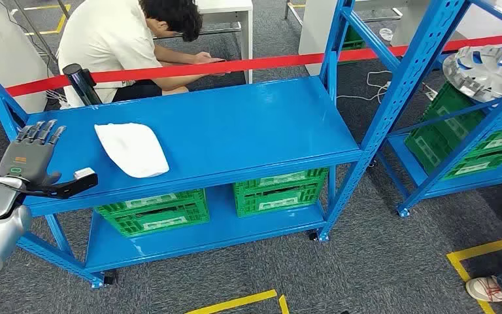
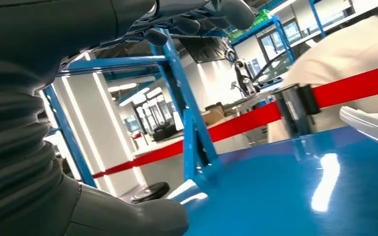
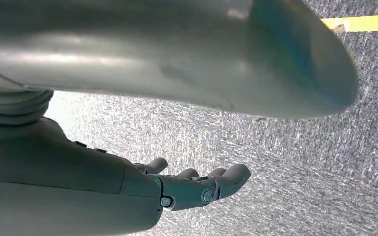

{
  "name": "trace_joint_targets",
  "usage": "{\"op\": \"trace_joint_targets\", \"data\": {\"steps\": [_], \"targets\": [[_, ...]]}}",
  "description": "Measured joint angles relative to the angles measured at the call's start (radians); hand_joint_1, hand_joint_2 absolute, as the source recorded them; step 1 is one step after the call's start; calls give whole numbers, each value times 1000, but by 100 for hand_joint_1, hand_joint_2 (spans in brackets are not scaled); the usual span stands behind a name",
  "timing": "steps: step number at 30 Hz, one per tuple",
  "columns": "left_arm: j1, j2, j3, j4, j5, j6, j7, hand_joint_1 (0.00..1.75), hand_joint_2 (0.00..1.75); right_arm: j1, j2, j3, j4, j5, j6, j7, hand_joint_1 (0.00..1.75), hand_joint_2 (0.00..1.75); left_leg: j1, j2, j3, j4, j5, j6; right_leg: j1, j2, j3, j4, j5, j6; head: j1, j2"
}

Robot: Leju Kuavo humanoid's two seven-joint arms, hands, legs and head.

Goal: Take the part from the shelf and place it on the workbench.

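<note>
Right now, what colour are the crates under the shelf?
Green crates, with pale labels; the head view shows them best.

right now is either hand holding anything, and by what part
Nothing is held. The left hand hovers open at the blue shelf's left end, apart from the white part. The right hand hangs empty over the carpet.

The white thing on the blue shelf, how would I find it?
Look at the big blue shelf in the middle. On its top level, near the robot's left hand, lies a white part. It is the lone white thing on that level.
</note>
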Motion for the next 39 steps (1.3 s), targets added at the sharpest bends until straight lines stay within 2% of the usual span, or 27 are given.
{"op": "trace_joint_targets", "data": {"steps": [11,21,28,34,39], "targets": [[-4,-15,23,0,14,6,-21,0,175,0,0,-6,0,0,0,0,0,0,0,0,0,0,0,0,0,0,0,0,0,0,0,0],[29,-73,62,-8,69,14,-258,0,175,0,0,-15,0,0,0,-11,0,0,0,0,0,0,0,0,-1,-1,0,0,0,0,0,0],[57,-111,62,-18,109,-39,-422,0,175,0,0,-26,0,0,0,-11,0,0,0,0,0,0,0,0,-1,-1,0,0,0,0,0,0],[79,-127,52,-43,123,-65,-488,0,175,0,0,-28,0,3,0,-14,0,0,0,0,0,0,0,0,0,-1,0,0,0,0,0,0],[88,-144,35,-61,135,-56,-504,0,175,0,0,-30,0,3,0,-14,0,0,0,0,0,0,0,0,0,-1,0,0,0,0,0,0]]}}
